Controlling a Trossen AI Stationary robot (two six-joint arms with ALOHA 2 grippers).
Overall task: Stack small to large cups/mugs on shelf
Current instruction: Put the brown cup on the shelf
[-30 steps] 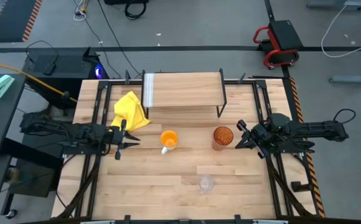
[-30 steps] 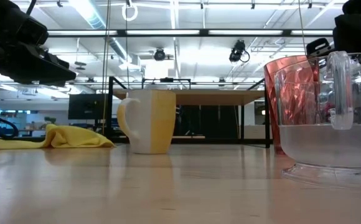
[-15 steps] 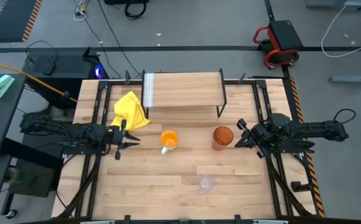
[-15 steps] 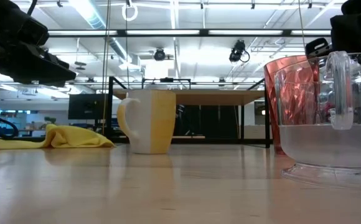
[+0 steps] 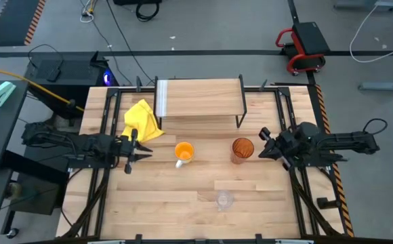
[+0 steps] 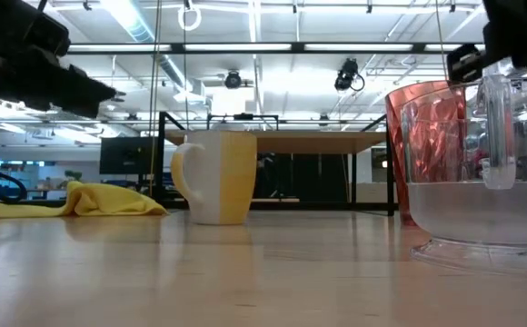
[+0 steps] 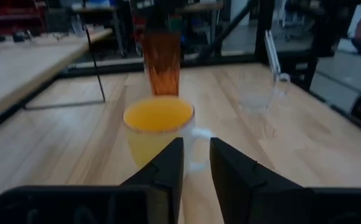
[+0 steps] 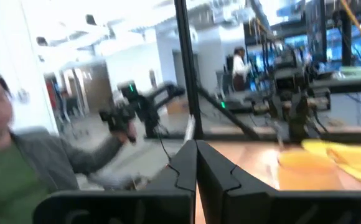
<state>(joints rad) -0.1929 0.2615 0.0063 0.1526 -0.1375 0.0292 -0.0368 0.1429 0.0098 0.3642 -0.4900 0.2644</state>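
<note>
Since a moment ago the right gripper (image 5: pixel 265 144) has lifted and swung a little toward the far side of the table, and the left gripper (image 5: pixel 140 150) has shifted only a tiny bit. None of the cups have moved.

Going from big to small: the wooden table (image 5: pixel 183 217) holds everything. The shelf (image 5: pixel 200 98) stands at its far edge, with a pale ribbed strip at its left end, and nothing sits on it. The yellow cloth (image 5: pixel 142 120) lies just to the left of the shelf's left end.

The left arm reaches in from the left side. Its gripper points at the orange mug (image 5: pixel 183 152), which is near but not touching. In the left wrist view its two fingers (image 7: pixel 168 168) have only a thin gap between them and hold nothing.

The right arm reaches in from the right side. Its fingers (image 8: pixel 187 168) are pressed together and hold nothing. The tall brown tumbler (image 5: pixel 242 149) stands just beside this gripper, apart from it, between the gripper and the orange mug.

The small clear glass cup (image 5: pixel 223 200) stands alone near the front edge of the table, well apart from both grippers.
</note>
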